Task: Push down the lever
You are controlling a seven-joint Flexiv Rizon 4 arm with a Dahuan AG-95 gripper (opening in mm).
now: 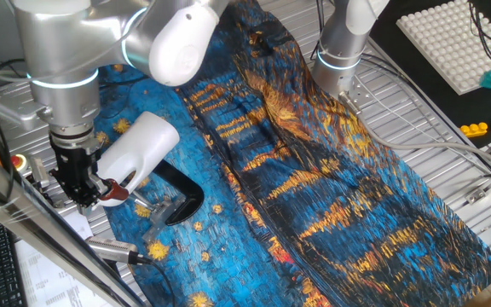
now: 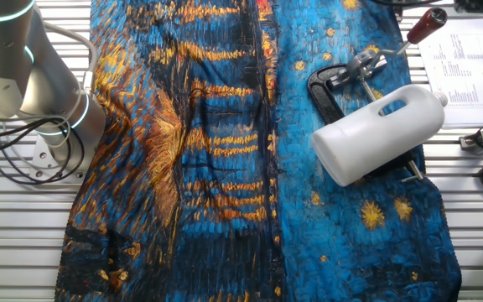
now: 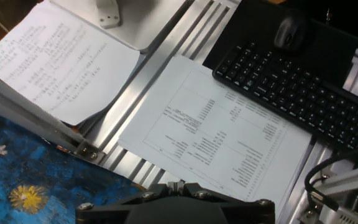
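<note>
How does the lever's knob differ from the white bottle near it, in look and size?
The knob is glossy reddish-brown; the bottle is matte white. The knob is tiny and rounded on a thin silver rod, while the bottle is a big body. The knob sits off the blue cloth's edge beside a printed sheet; the bottle lies over the cloth. The knob belongs to a black clamp under the bottle.

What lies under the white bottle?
Under the white bottle sits a black curved clamp on the blue starry cloth. The clamp's middle is covered by the bottle, so the part there cannot be seen.
</note>
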